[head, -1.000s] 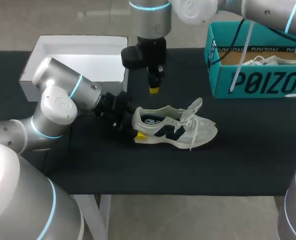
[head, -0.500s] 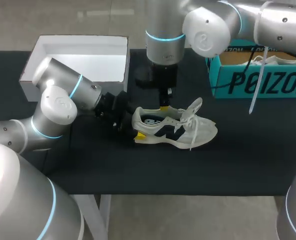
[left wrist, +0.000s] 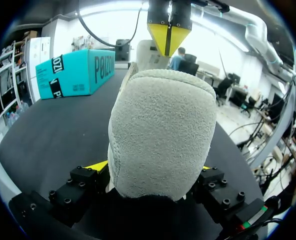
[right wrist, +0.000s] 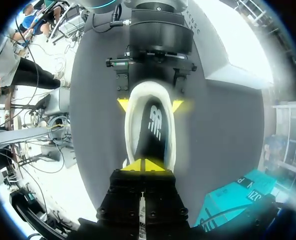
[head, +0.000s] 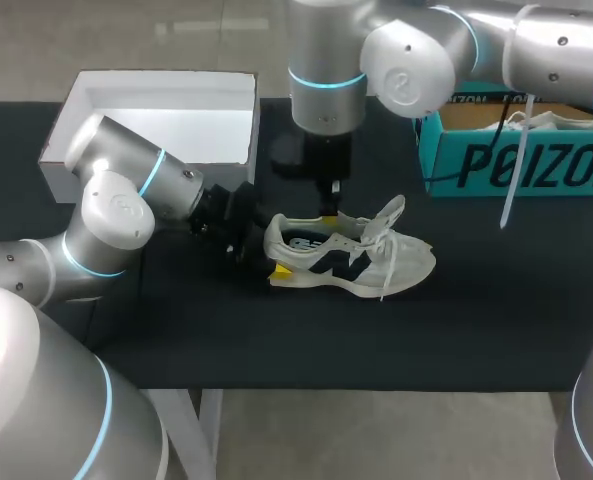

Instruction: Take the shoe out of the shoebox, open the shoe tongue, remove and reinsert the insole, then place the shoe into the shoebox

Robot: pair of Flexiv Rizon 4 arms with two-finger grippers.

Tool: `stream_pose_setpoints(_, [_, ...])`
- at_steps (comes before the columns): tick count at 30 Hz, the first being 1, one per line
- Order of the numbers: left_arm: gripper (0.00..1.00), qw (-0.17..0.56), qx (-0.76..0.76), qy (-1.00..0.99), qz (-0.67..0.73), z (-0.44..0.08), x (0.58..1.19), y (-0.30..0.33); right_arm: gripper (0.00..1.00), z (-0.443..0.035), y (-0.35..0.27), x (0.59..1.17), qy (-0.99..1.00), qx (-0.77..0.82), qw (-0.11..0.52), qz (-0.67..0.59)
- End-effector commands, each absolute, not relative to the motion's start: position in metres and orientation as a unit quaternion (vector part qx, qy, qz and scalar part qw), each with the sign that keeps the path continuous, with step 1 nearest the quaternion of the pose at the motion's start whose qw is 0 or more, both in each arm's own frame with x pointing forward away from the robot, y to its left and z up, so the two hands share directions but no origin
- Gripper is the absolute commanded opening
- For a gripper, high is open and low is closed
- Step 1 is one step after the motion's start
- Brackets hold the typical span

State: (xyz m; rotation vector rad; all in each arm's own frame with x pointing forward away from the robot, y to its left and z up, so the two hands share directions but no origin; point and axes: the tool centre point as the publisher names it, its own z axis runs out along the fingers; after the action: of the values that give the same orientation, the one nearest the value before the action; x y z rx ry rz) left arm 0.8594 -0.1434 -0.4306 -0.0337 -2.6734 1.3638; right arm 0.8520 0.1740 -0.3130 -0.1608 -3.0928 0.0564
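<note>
Moved: since a second ago the right arm has swung nearer and dropped, bringing the right claw point(right wrist: 144, 165) just over the opening of the shoe point(head: 351, 255); it has barely shifted in the last half second.
Right arm: comes in from the far right, wrist pointing straight down.
Right claw: yellow tips pressed together, above the dark insole point(right wrist: 151, 124), toward the tongue end.
Left arm: lies low along the tabletop point(head: 476, 320), reaching in from the left.
Left claw point(left wrist: 151, 169): pinching the shoe's heel from both sides.
Shoe: upright on its sole mid-tabletop, toe to the right, laces loose.
Teal shoebox point(head: 516, 165): far right, partly behind the right arm.
White box half point(head: 146, 82): far left, open.
</note>
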Motion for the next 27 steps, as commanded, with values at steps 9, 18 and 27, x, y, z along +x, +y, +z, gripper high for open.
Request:
stream_pose_setpoints(9, [0.00,0.070,-0.011,-0.889,0.453,-0.432,0.859,-0.144,0.00,-0.346,0.179,0.867,-0.998,-0.062,-0.018,-0.011])
stream_pose_setpoints(18, [0.00,0.070,-0.011,-0.889,0.453,-0.432,0.859,-0.144,0.00,-0.375,0.176,0.865,-0.998,-0.063,-0.016,-0.011])
stream_pose_setpoints(27, [0.00,0.070,-0.011,-0.889,0.453,-0.432,0.859,-0.144,0.00,-0.394,0.169,0.876,-0.997,-0.077,0.007,0.001])
